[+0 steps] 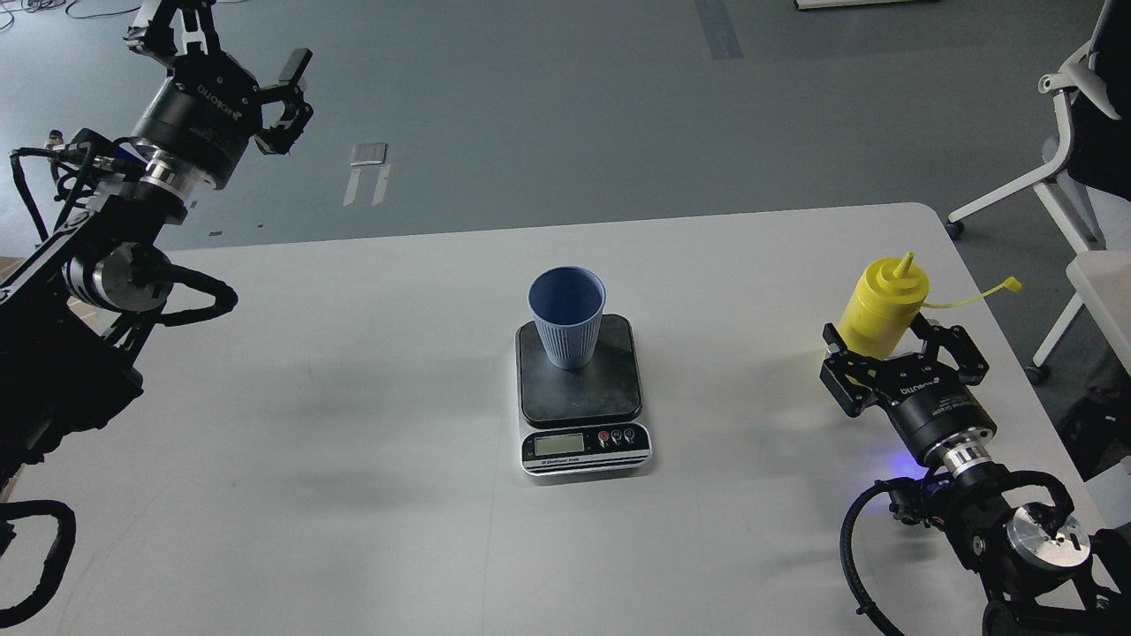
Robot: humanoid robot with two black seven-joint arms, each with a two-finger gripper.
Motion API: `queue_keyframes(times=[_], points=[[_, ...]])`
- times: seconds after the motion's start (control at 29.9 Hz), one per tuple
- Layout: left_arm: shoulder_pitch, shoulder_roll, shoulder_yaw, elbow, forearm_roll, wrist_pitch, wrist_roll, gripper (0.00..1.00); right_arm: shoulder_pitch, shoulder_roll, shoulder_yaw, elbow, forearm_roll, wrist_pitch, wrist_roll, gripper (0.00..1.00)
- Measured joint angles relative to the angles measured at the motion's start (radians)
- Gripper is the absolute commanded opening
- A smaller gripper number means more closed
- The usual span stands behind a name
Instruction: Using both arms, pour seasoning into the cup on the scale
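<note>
The light-blue ribbed cup (566,318) stands upright on the dark platform of the scale (580,393) at the table's middle; its LCD front faces me. The yellow seasoning bottle (884,296), nozzle up and tethered cap trailing right, is at the table's right side. My right gripper (897,343) is open around the bottle's lower body, with a finger on each side, and hides the bottle's base. My left gripper (234,40) is open and empty, raised high at the far left, beyond the table's back edge.
The white table (353,424) ends close to the right of the bottle, at its rounded corner. A white office chair (1074,132) and a white surface stand off the right edge. Grey floor lies beyond the back edge.
</note>
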Motion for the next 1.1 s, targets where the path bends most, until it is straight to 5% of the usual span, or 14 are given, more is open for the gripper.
queue_keyframes(times=[0.74, 1.1], points=[[0.001, 0.001, 0.0, 0.0, 0.0, 0.0, 0.0, 0.98, -0.223, 0.0, 0.023, 0.21, 0.002, 0.057, 0.0, 0.98], [0.002, 0.005, 0.0, -0.002, 0.0, 0.0, 0.0, 0.98, -0.374, 0.0, 0.051, 0.309, 0.01, 0.175, 0.0, 0.99]])
